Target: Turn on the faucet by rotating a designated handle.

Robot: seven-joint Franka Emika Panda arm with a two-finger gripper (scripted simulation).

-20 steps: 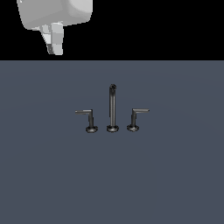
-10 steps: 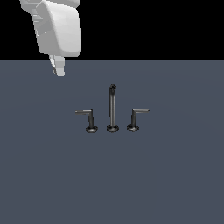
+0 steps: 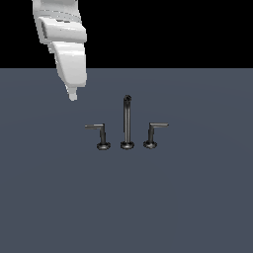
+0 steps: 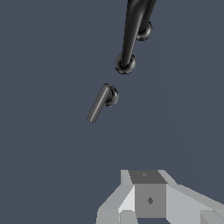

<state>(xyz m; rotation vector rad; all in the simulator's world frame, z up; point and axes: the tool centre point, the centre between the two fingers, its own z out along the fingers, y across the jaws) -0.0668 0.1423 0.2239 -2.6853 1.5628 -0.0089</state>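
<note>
Since a second ago the arm has swung down and toward the exterior view's right, so the gripper (image 3: pixel 72 95) now hangs over the grey surface (image 3: pixel 197 207) instead of up against the black backdrop; the faucet has not shifted. Whether the jaws are wide or narrow I cannot tell: only one pale tip shows outside, and the wrist view shows just the base of the hand.

Going left to right in the exterior view, the gripper hovers above and to the left of the handle (image 3: pixel 99 133), well apart from it. The handle's thin arm points leftward from its post on a round base. Just beside it stands the tall spout (image 3: pixel 127 121), then the mirrored lever (image 3: pixel 154 132) pointing rightward.

The step in hand looks like the approach. To do it well, the tip should probably come down beside the outer end of the handle's arm, where a push gives the most turn, and sweep around the post. It should keep clear of the spout, which stands close.
</note>
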